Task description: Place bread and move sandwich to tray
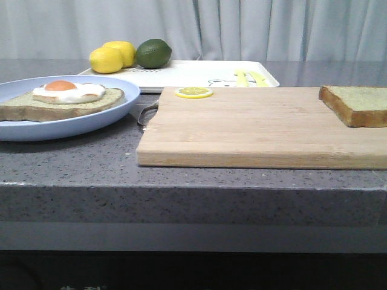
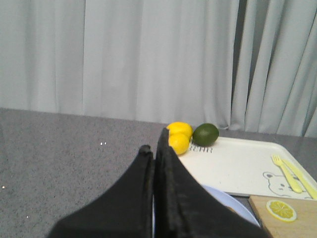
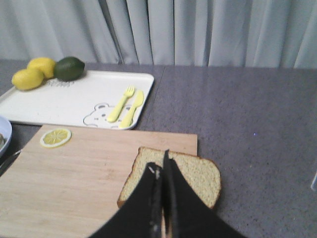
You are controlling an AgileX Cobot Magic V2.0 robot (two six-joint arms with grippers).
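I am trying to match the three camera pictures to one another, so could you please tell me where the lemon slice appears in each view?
Front view: the lemon slice lies on the cutting board's far left corner.
Left wrist view: at the lower right, on the board's corner.
Right wrist view: at the left, on the board, near the tray.
Shared landmark: the white tray with two lemons and a lime.

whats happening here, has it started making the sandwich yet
Not yet, by the look of it. Both tools are shut and hold nothing: the right tool hangs above the bread at the right end of the cutting board, the left tool above the blue plate. On that plate lies an open slice topped with a fried egg. The tray behind carries two lemons, a lime and a yellow fork and knife.
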